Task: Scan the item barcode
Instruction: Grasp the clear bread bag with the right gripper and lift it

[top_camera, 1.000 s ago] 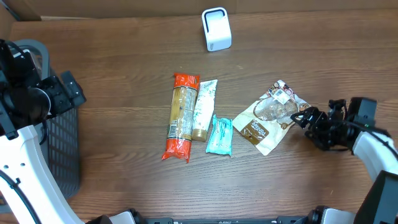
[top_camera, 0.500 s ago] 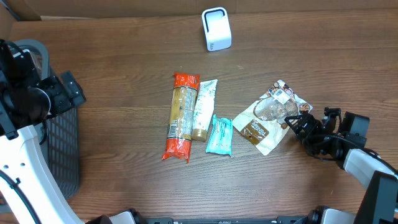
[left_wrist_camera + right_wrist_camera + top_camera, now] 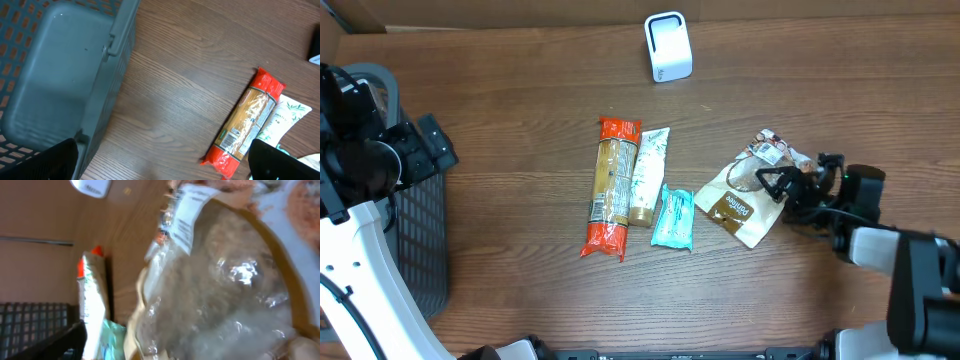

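Observation:
A brown and white pouch [image 3: 738, 203] with a clear window lies right of centre on the table. My right gripper [image 3: 779, 185] reaches in low from the right, open, its jaws over the pouch's right end. The pouch [image 3: 225, 280] fills the right wrist view, its white label at the top, and only one dark finger [image 3: 70, 342] shows at the lower left. The white scanner [image 3: 668, 46] stands at the back centre. My left gripper [image 3: 432, 148] hangs open and holds nothing at the far left, above the basket's edge.
A red-orange pasta pack [image 3: 612, 185], a white and green packet [image 3: 648, 175] and a teal bar [image 3: 673, 218] lie side by side mid-table. A grey basket [image 3: 420, 240] stands at the left edge. The pasta pack [image 3: 247, 122] and the basket's wall [image 3: 107, 80] show under the left gripper [image 3: 165, 167].
My right gripper has slid left from beside the pouch to over its right end, and the pouch's right edge has bunched slightly. The left arm has not moved.

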